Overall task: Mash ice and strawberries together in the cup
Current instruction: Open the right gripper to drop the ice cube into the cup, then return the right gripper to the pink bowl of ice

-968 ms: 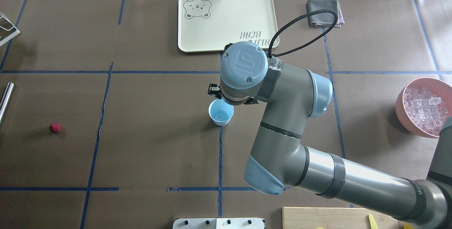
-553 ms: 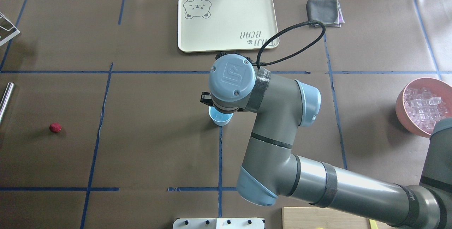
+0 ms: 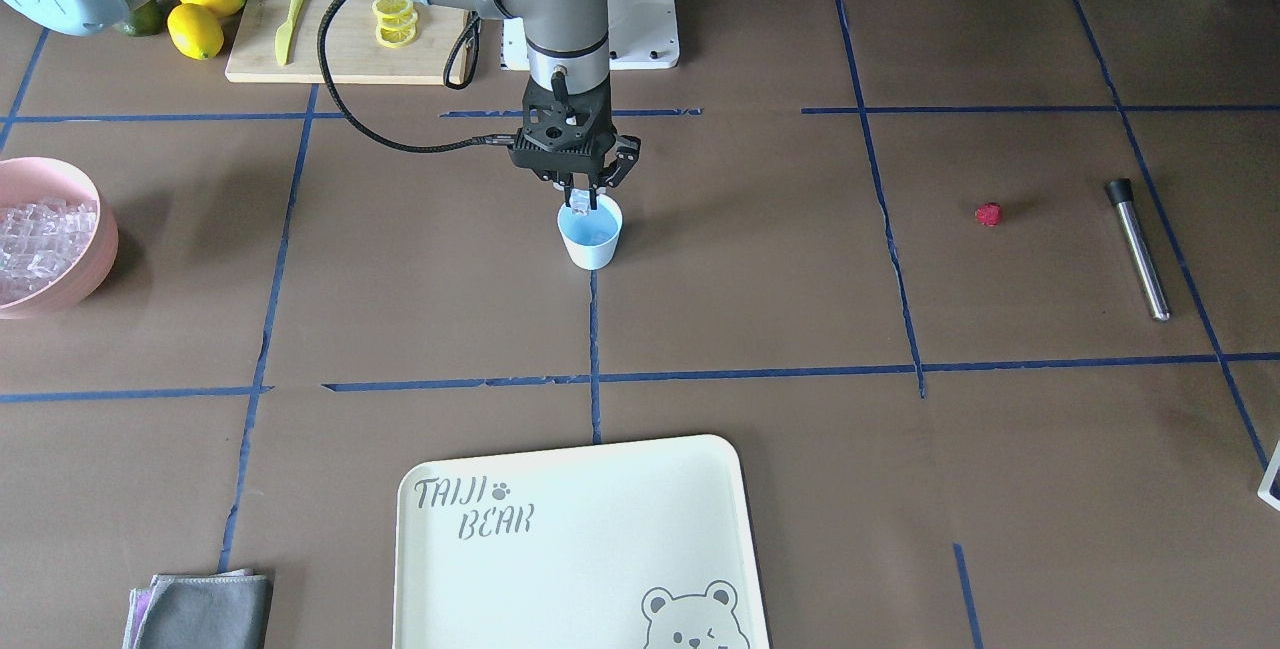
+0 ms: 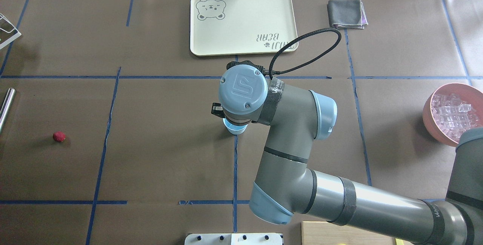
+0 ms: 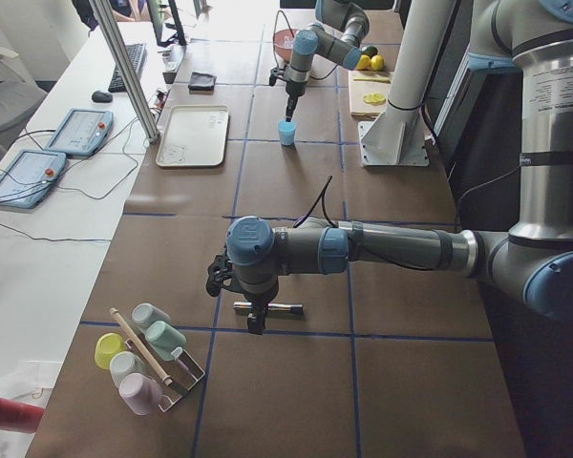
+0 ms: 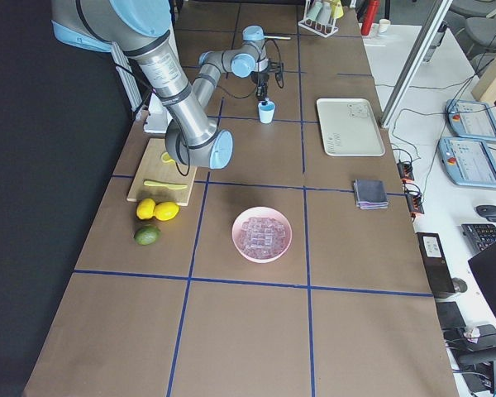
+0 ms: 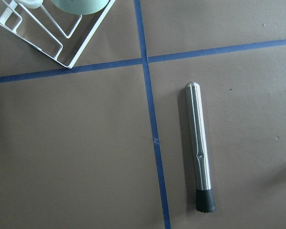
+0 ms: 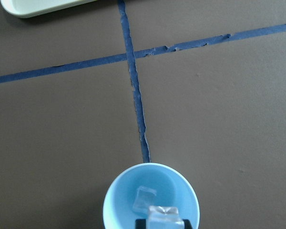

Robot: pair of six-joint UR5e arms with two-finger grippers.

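1 cup (image 3: 590, 241), 1 strawberry (image 3: 988, 215), 2 loose cubes. Cup – light blue plastic, tapered, upright, mouth up, centre of front view. R gripper (image 3: 583, 197) hangs vertical over its mouth, fingers clamped on a clear glassy ice cube (image 8: 164, 214). The second cube (image 8: 145, 196) lies on cup's bottom. Strawberry – red, bumpy, far right, well apart from cup. At left edge a pink bowl (image 3: 95, 249), round, heaped w/ ice (image 3: 35, 234). L gripper (image 5: 256, 324) hangs over a steel rod (image 7: 199, 148), black-capped, long axis top-to-bottom in wrist view; fingers wide apart.
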